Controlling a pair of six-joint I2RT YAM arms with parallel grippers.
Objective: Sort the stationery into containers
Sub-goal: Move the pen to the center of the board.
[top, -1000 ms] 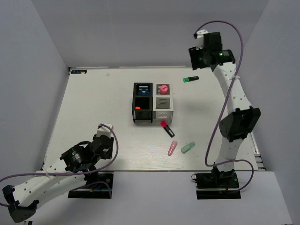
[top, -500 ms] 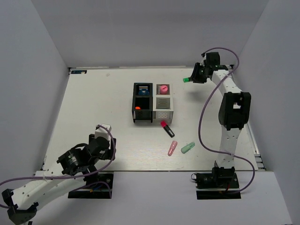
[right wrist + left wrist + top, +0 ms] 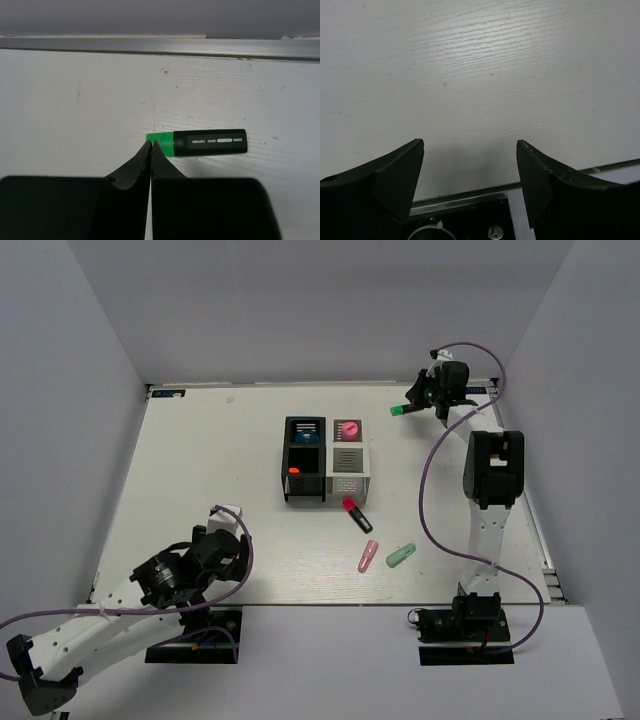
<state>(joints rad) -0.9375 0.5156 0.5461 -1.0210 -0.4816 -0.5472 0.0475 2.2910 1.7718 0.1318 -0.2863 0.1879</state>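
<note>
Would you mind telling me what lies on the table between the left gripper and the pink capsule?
Nothing: in the top external view the table between the left gripper and the pink capsule is bare.

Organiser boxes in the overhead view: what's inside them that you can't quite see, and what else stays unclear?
- Top view: the walls of the black organiser and white organiser hide all but the tops of what's inside.
- Right wrist view: it is unclear whether the shut tips of the right gripper actually touch the green-capped marker.
</note>
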